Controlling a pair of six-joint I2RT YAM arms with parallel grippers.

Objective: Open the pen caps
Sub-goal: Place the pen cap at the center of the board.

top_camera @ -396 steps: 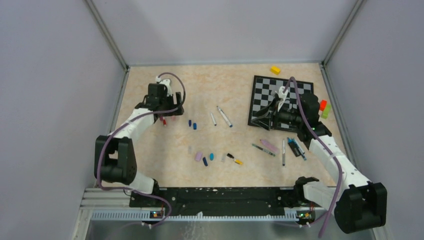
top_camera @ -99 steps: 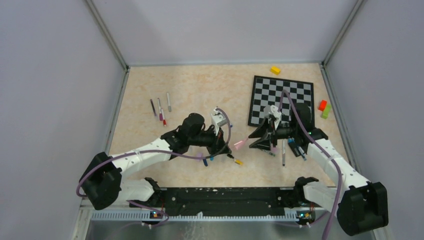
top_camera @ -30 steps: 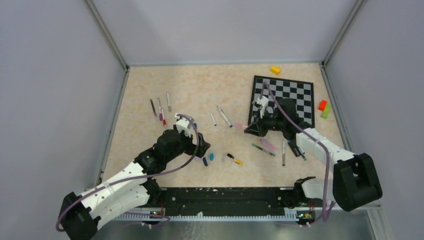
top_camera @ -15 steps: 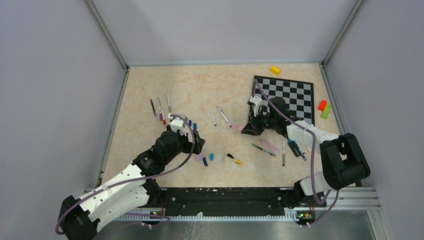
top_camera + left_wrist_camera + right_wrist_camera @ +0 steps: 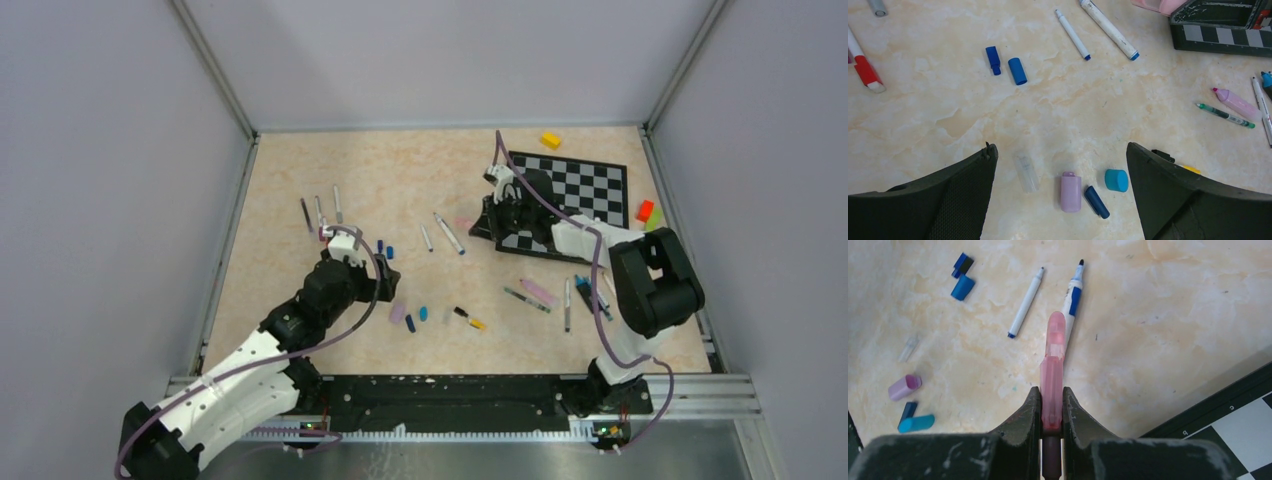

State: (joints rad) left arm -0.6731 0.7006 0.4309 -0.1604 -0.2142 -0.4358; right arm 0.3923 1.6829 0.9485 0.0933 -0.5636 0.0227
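While the right pincer (image 5: 1051, 391) is shut tight on the pink cap (image 5: 1053, 355), the cap sticks out past the fingertips toward 12 o'clock in the wrist view. It is over the table (image 5: 400, 170), at 9 o'clock of the chessboard (image 5: 585, 190). I cannot tell if it touches the table. Beyond its tip lie two uncapped pens, the thin white pen (image 5: 1025, 302) at 11 o'clock and the thicker white pen (image 5: 1074, 295), with a blue band, at 12 o'clock.

The other caps lie loose on the table. Seen from the left wrist, the lilac cap (image 5: 1071, 191) lies at 6 o'clock between the two fingers. The clear cap (image 5: 1026, 172) is at its 9 o'clock, the navy cap (image 5: 1096, 201) just beside it at 4 o'clock, and the light blue cap (image 5: 1116, 180) at 2 o'clock. Farther off at 11 o'clock lies the blue cap (image 5: 1017, 71), with a small dark blue cap (image 5: 993, 60) next to it.

Over this group hangs the left pincer (image 5: 1061, 150), with the jaws spread fully wide and nothing between them.
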